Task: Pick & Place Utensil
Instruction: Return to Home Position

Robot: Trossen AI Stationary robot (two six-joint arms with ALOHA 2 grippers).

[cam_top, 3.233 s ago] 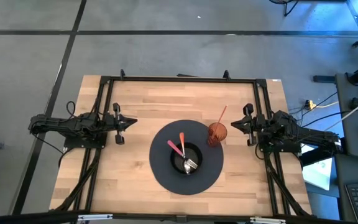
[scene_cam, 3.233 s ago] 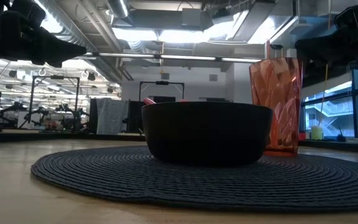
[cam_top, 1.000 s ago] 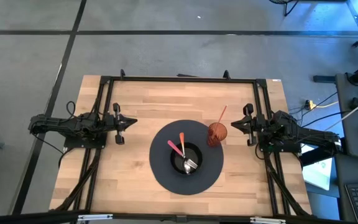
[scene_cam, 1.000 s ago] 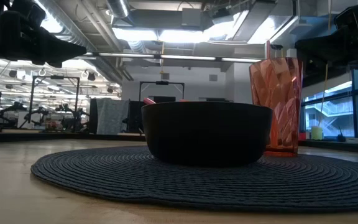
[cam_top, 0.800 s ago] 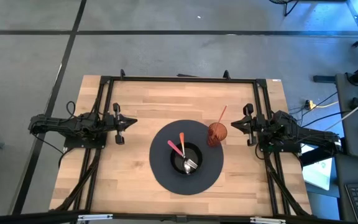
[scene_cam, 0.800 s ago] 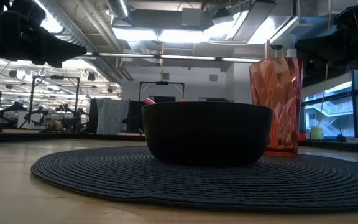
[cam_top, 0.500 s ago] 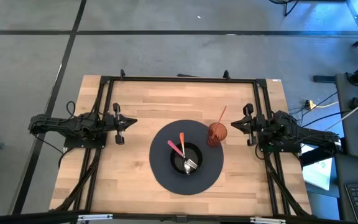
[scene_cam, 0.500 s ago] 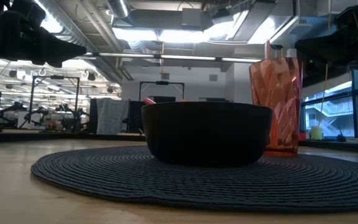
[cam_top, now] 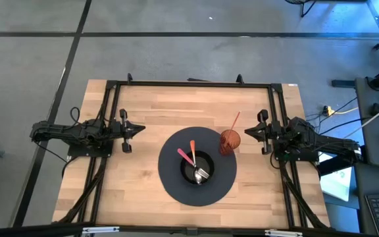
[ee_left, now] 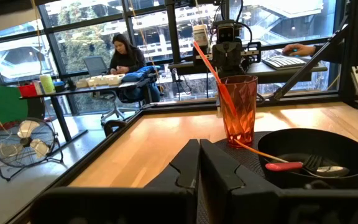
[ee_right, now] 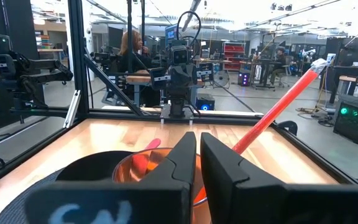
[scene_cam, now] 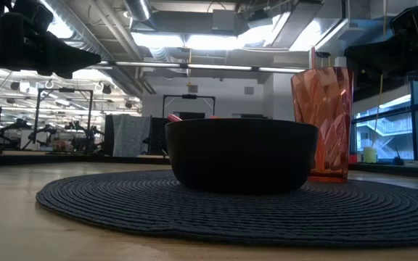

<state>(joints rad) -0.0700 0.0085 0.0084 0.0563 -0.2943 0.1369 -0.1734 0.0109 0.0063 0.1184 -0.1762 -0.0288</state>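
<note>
Since fork (cam_top: 183, 156), spoon (cam_top: 192, 149) fill centre bowl (cam_top: 211, 162), straw (cam_top: 234, 121) in glass (cam_top: 229, 141): left gripper (cam_top: 139, 130) mid-left, right gripper (cam_top: 247, 131) mid-right, pressed together, empty.

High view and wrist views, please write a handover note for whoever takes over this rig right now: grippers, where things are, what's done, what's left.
Left gripper: shut, empty, at the left side of the table.
Right gripper: shut, empty, at the right side, facing the orange glass.
Things: the orange straw leans in the orange glass, which stands at the edge of the round mat. The orange spoon and red fork lie in the black bowl at the mat's middle.
Done: all three utensils are placed.
Left: probably only confirming both arms are home.
</note>
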